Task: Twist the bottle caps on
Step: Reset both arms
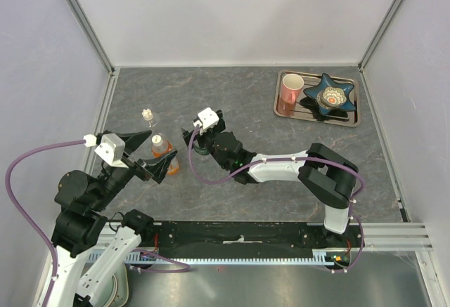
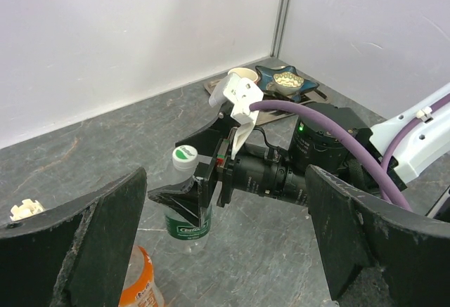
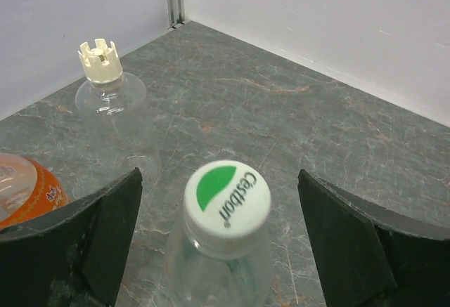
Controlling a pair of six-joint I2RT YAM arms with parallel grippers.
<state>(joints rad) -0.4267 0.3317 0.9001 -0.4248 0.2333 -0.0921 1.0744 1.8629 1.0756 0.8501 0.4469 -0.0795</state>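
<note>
The clear bottle with the green label [image 2: 188, 212] stands upright with a white and green cap [image 3: 226, 198] on its neck. My right gripper [image 3: 218, 184] is open around that cap, a finger well clear on each side [image 1: 200, 142]. The orange bottle [image 1: 167, 159] stands just left of it, low beside the left finger [image 2: 70, 244] of my left gripper [image 2: 225, 251], which is wide open with nothing between its fingers. Behind them is another clear bottle [image 3: 112, 100], topped by a cream notched cap [image 3: 98, 60]. The orange bottle's top is too cut off to read.
A metal tray [image 1: 281, 110] sits at the back right with a pink mug [image 1: 290, 88] and a blue star-shaped dish [image 1: 329, 96] on it. White walls enclose the dark stone-look table on three sides.
</note>
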